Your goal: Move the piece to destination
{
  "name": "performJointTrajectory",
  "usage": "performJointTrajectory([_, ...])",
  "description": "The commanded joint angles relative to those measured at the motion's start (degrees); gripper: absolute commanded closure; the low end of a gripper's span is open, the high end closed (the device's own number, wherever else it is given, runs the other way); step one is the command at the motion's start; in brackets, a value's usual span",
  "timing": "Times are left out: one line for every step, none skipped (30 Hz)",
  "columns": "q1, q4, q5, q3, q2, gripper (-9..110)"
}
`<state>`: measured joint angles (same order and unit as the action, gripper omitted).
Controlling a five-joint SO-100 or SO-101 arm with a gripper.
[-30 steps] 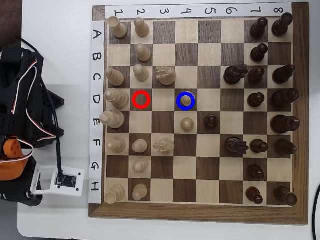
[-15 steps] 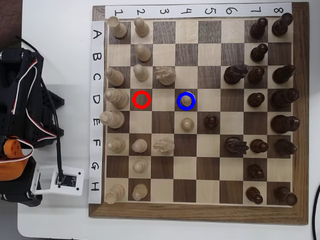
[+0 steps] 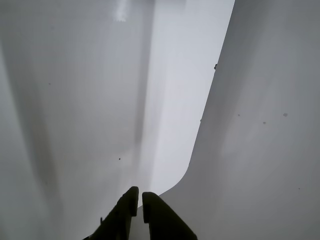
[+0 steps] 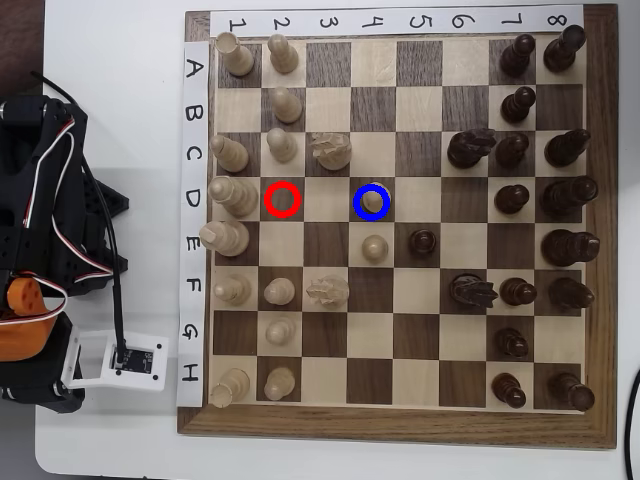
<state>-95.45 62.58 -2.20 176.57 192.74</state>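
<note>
Dark two-finger gripper (image 3: 138, 199) nearly pressed together, pinching nothing, over bare white tabletop (image 3: 75, 100). Far from those fingers, on the wooden chessboard (image 4: 395, 425): small pale cream round-headed pawn (image 4: 372, 201) standing inside the blue-ringed dark square (image 4: 372, 186).

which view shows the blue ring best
The overhead view: the blue ring shows whole on a dark square of the board, with a pale pawn inside it. The wrist view shows none of it, only bare white surface and the gripper, fingertips close together.
</note>
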Motion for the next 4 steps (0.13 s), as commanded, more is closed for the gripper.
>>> performJointTrajectory([0.18, -0.79, -0.18, 2.64, 3.60, 101])
performJointTrajectory([0.18, -0.79, -0.18, 2.64, 3.60, 101])
performJointTrajectory([0.18, -0.79, -0.18, 2.64, 3.60, 101])
performJointTrajectory([0.18, -0.79, -0.18, 2.64, 3.60, 101])
